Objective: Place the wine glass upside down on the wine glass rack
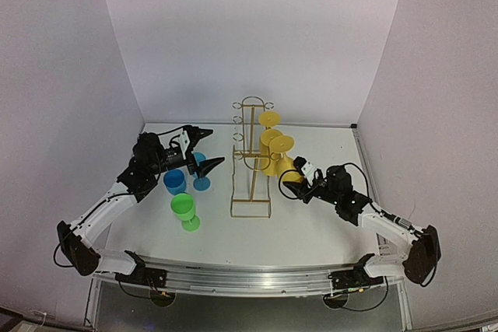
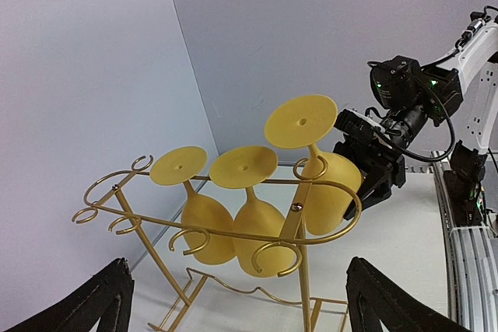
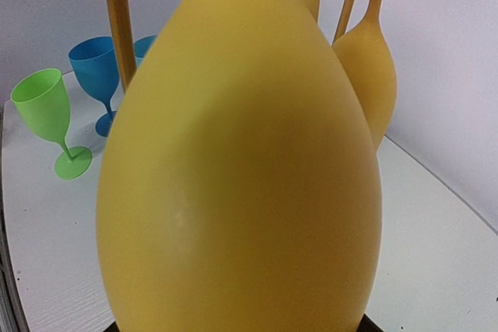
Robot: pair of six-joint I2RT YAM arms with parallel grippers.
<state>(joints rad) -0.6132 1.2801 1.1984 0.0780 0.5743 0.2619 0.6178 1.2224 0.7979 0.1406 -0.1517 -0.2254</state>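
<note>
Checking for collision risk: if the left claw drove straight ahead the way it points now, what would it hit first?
Most likely the wine glass rack: its gold frame stands squarely ahead of the open left claw, yellow glasses hanging on its far side. Depth is unclear.

Top view: wine glass rack at frame centre on table, running lower to upper.
R side of rack: 3 glasses hang inverted in row, feet up. Lowest in frame = wine glass, bowl btwn fingers of right gripper, just R of rack. Other 2 hung glasses above it in frame.
L of rack, apart: 2 upright glasses side by side, 3rd upright glass below them.
Left gripper over that pair's R one.
</note>
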